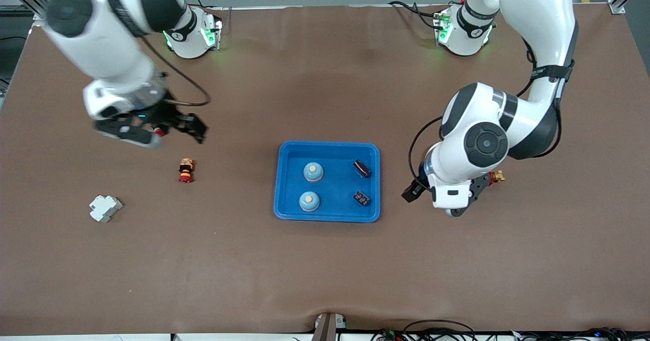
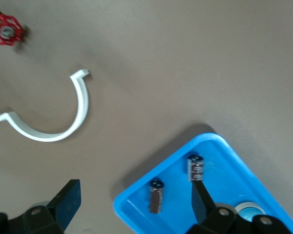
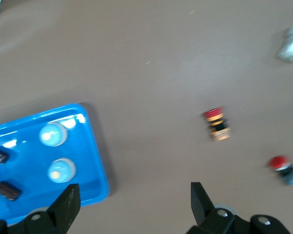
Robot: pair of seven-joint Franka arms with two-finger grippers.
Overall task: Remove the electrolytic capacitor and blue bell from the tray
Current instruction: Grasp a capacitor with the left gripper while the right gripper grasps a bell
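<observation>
Two capacitors (image 1: 362, 168) and two blue bells (image 1: 313, 172) sitting in tray (image 1: 289, 154) | left gripper (image 2: 132, 204) hanging wide open, empty, over tray's edge | right gripper (image 3: 134, 202) moving fast, empty | next: probably dropping onto a capacitor

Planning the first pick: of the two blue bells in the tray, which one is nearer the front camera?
The bell beside the lower capacitor; the other bell sits farther up the tray.

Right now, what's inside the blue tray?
Inside the blue tray: two blue bells toward the right arm's end, two dark electrolytic capacitors toward the left arm's. Nothing covers them; whatever is beneath the bells is hidden.
</observation>
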